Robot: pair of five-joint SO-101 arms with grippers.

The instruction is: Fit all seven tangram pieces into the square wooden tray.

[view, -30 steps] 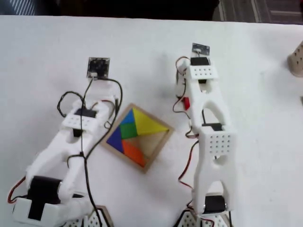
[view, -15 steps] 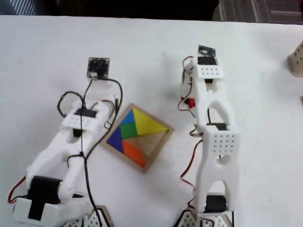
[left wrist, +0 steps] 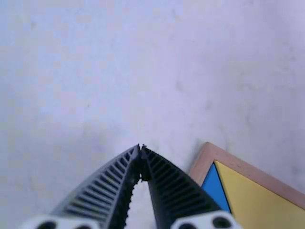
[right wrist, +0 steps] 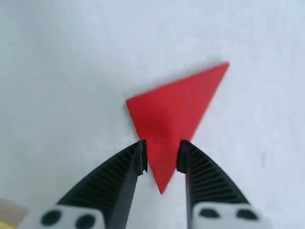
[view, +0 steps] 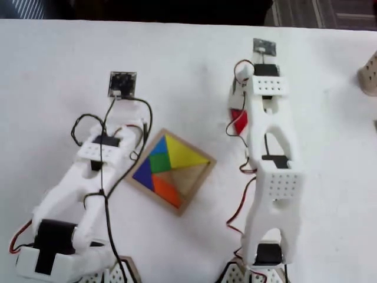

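We see a white table (view: pixel 177 53) from above, with two white arms reaching away from the near edge.

The right arm (view: pixel 274 177) is stretched far forward. The left arm (view: pixel 76 183) is folded back, apparently parked so that it does not block the work.

The square wooden tray (view: pixel 189 177) sits turned like a diamond, between the two grippers and nearer the arms' bases than the right one. Four colours fill most of it: a yellow triangle (view: pixel 179 154), a green piece (view: pixel 158 162), a blue piece (view: pixel 143 171) and an orange piece (view: pixel 166 190). The tray corner nearest the right arm shows bare wood. We judge that gap to be the place for what is left.

A red triangle (right wrist: pixel 167 114) lies flat on the table, outside the tray and directly under the right gripper (right wrist: pixel 161 155). Its narrow corner points back between the jaws, and its wide end fans out beyond the fingertips. The ridged jaws stand partly apart, above that corner, so we read the triangle as not yet held. Holding the thin end would leave the broad end free to be steered into the gap.

The left gripper (left wrist: pixel 142 148) hangs over bare table with its jaws together and nothing between them. A corner of the tray lies just beside it.
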